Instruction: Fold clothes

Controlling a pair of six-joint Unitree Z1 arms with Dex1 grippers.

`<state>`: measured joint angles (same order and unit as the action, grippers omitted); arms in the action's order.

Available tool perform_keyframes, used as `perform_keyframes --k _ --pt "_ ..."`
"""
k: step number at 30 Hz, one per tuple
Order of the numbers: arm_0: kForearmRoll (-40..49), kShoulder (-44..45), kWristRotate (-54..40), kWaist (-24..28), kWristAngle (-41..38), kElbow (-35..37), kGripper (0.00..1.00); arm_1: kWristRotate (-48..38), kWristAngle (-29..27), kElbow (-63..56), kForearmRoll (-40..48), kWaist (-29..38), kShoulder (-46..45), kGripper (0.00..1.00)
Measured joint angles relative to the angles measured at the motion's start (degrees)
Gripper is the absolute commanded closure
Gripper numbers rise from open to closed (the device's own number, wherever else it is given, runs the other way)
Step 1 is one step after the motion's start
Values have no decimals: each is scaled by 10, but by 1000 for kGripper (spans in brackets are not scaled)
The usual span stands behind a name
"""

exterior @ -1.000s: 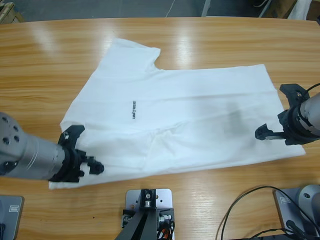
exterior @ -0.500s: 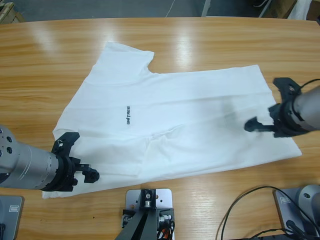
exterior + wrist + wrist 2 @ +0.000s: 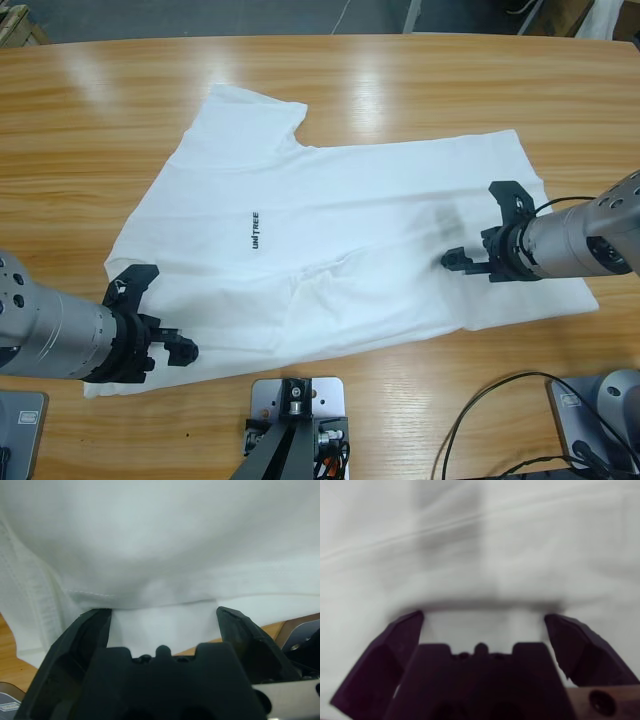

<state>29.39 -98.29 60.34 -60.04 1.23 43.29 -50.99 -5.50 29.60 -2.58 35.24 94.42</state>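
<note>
Your T-shirt (image 3: 340,240) lies spread on the worktop (image 3: 420,80), plain white, chest up, with a small dark logo (image 3: 253,229) printed on it and one short sleeve (image 3: 255,110) reaching toward the far edge. Soft creases run across its near middle, and a faint grey shadow sits toward the hem. Your left hand (image 3: 150,315) sits at the shirt's near left corner, jaws spread, cloth between them. Your right hand (image 3: 480,228) is over the hem end, jaws also apart.
</note>
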Motion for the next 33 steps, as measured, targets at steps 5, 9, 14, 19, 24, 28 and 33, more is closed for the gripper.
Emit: perform_keyframes --k 5,9,14,19,24,28,33 --pt "21 4 0 2 1 0 128 -35 14 24 -101 0 0 18" --pt "38 7 0 7 1 -1 128 -54 34 38 -157 0 1 0" --pt "46 7 -1 8 1 -4 68 -91 49 38 -178 18 1 0" --pt "53 15 -3 8 1 -4 36 -93 15 60 -250 28 -15 0" --pt "92 80 -6 36 12 21 36 -18 -27 208 -380 29 -95 0" --pt "110 134 -58 120 11 80 32 62 -20 303 -410 -18 -108 0" --pt "109 91 -240 294 -54 214 42 176 56 322 -397 -166 -78 0"
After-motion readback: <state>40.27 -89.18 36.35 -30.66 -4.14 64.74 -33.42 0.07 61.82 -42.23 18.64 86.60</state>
